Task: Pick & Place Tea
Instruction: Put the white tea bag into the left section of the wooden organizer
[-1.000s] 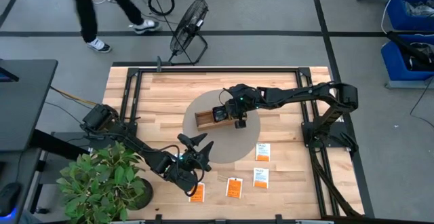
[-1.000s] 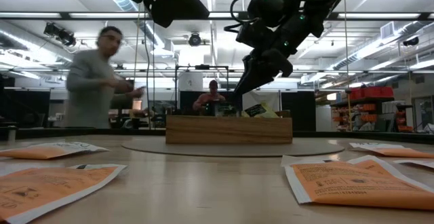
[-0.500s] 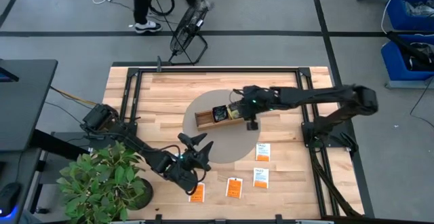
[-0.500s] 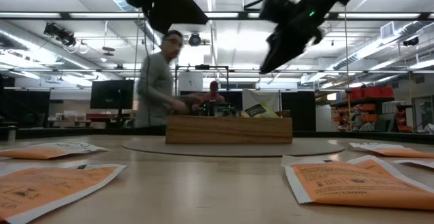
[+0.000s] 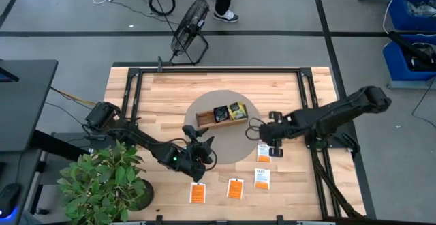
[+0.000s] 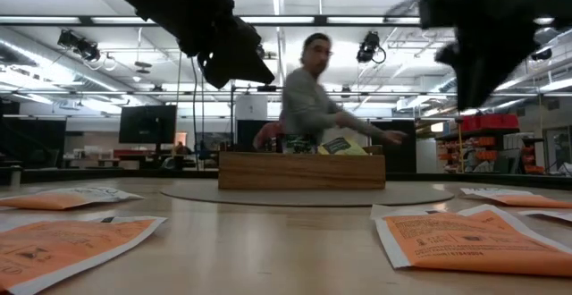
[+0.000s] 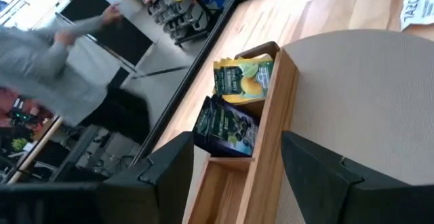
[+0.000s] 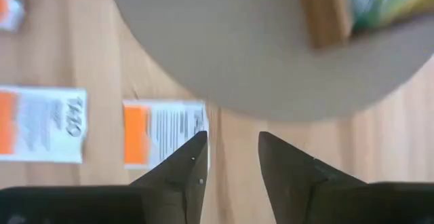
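Observation:
A long wooden tray (image 5: 208, 119) lies on a round grey mat (image 5: 225, 150). A dark blue-black packet (image 5: 221, 114) and a yellow-green packet (image 5: 237, 109) stand in it, also seen in the left wrist view (image 7: 225, 125) (image 7: 243, 80). Two white-and-orange packets (image 5: 264, 153) (image 5: 261, 178) and two orange packets (image 5: 235, 188) (image 5: 197, 193) lie flat on the table near its front edge. My right gripper (image 5: 261, 136) is open and empty above the mat's right edge, just beyond the nearer white-and-orange packet (image 8: 163, 134). My left gripper (image 5: 199, 145) is open and empty over the mat's near left part.
A potted plant (image 5: 102, 181) stands at the table's near left corner. A black frame (image 5: 218, 69) runs around the tabletop. In the low view a person (image 6: 308, 98) passes behind the tray (image 6: 301, 170). Bare wood lies at the far left (image 5: 157, 95).
My right gripper has left the tray and gone toward the table's right and near edges, coming near the white-and-orange packet. My left arm has drawn a little toward the far edge, baring the orange packet under it. A person has walked past behind the table.

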